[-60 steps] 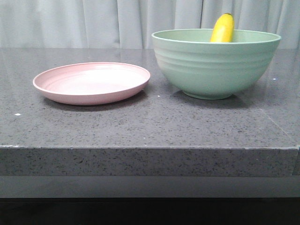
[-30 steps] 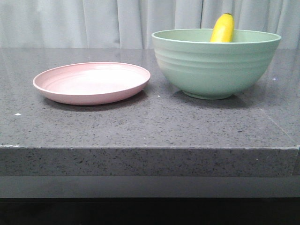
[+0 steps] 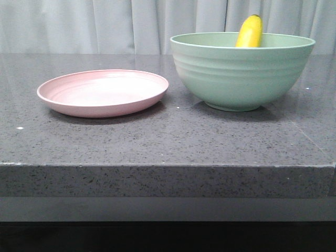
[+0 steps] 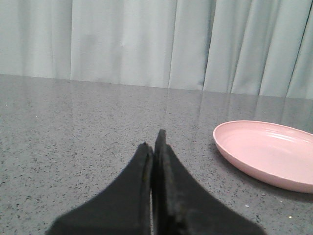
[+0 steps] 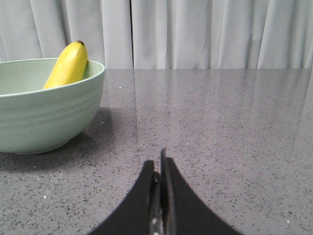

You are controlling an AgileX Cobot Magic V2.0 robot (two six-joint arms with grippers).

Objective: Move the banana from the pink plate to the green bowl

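The yellow banana (image 3: 250,32) stands tilted inside the green bowl (image 3: 241,73) at the right of the front view, its tip above the rim. It also shows in the right wrist view (image 5: 67,65), leaning on the bowl (image 5: 44,117). The pink plate (image 3: 102,92) lies bare to the left of the bowl; it also shows in the left wrist view (image 4: 266,152). My left gripper (image 4: 152,142) is shut and holds nothing, low over the counter beside the plate. My right gripper (image 5: 159,164) is shut and holds nothing, apart from the bowl. Neither gripper shows in the front view.
The dark speckled stone counter (image 3: 168,142) has its front edge near the camera. Pale curtains (image 3: 105,23) hang behind it.
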